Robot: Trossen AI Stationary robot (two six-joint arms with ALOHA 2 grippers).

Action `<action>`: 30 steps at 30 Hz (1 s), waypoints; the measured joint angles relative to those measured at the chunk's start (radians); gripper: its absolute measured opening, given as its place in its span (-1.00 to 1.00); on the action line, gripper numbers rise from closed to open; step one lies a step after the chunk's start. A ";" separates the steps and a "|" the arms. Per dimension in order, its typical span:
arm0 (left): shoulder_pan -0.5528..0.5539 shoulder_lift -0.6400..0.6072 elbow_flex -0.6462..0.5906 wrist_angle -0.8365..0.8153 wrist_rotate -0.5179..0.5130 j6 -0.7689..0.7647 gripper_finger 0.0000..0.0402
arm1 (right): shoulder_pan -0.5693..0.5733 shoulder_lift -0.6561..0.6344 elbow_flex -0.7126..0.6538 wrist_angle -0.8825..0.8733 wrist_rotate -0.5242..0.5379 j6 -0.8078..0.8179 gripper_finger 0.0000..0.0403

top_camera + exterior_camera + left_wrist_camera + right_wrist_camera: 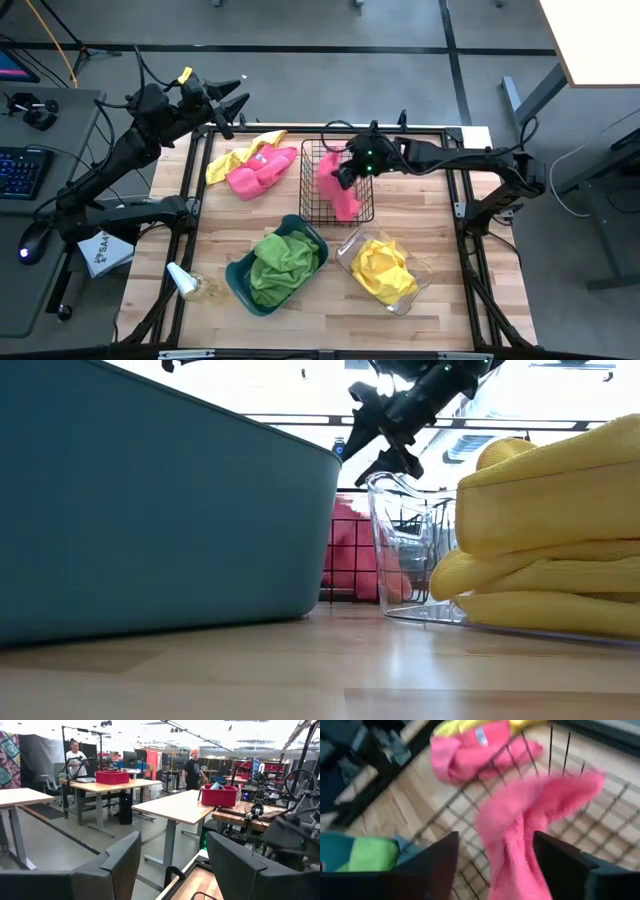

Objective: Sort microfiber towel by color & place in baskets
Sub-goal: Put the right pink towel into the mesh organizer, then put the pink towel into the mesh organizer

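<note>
The right gripper (350,172) hovered over the black wire-mesh basket (312,205), its two fingers spread apart with a pink towel (530,825) hanging between and below them — whether the pads still touched the cloth could not be told. That pink towel draped into the basket in the high view. The left gripper (232,108) waited at the far left corner of the bench (440,310), fingers wide apart and holding nothing.

Handling, as a judgement: the microfiber towels appeared light, soft and limp, with a grippy pile. They would sag and fold under their own weight and offer no rigid edge. A pinch on a raised fold or bunched ridge should hold best; a flat area would likely slip past the pads.

Count, by the high view:
- Baskets — three: the wire-mesh basket, the teal bin (240,280), the clear bin (418,270).
- Loose pile (255,168) on the bench left of the wire-mesh basket — at least one pink towel and one yellow towel.
- Green towels (285,262) in the teal bin; number unclear.
- Yellow towels (382,268) in the clear bin; number unclear.
</note>
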 joint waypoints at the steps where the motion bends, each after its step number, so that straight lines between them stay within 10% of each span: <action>1: 0.000 0.000 0.000 -0.004 0.000 0.000 0.06 | -0.003 0.000 0.000 0.022 0.000 0.000 0.34; 7: 0.000 0.011 0.000 -0.137 0.000 -0.039 0.06 | -0.036 0.000 0.019 0.127 -0.080 -0.001 0.57; 17: -0.020 0.250 -0.027 -0.977 -0.089 -0.158 0.06 | -0.107 -0.001 0.121 0.091 -0.100 -0.076 0.58; 30: -0.058 0.440 -0.267 -0.664 -0.112 -0.183 0.06 | -0.153 -0.001 0.129 0.028 -0.103 -0.094 0.58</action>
